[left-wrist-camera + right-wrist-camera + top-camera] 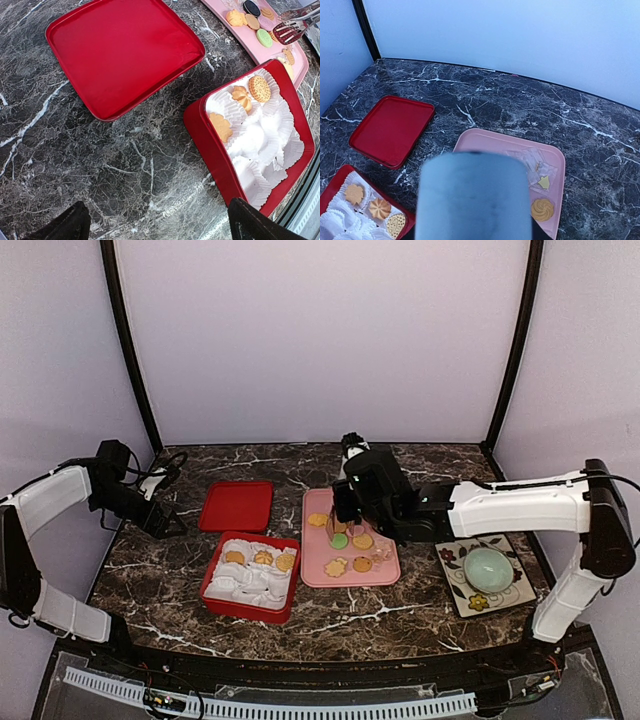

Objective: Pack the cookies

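Here the cookies (362, 540) lie just beneath the right pincer (344, 524), which is partly open.

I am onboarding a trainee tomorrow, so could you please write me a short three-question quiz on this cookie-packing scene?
1. How many cookies lie in the red box?
2. True or false: the red lid is closed on the box.
3. The green bowl sits on: A the red box, B the flowered tile, C the red lid.
Key: 1. Three. 2. False; it lies flat beside the box. 3. B.
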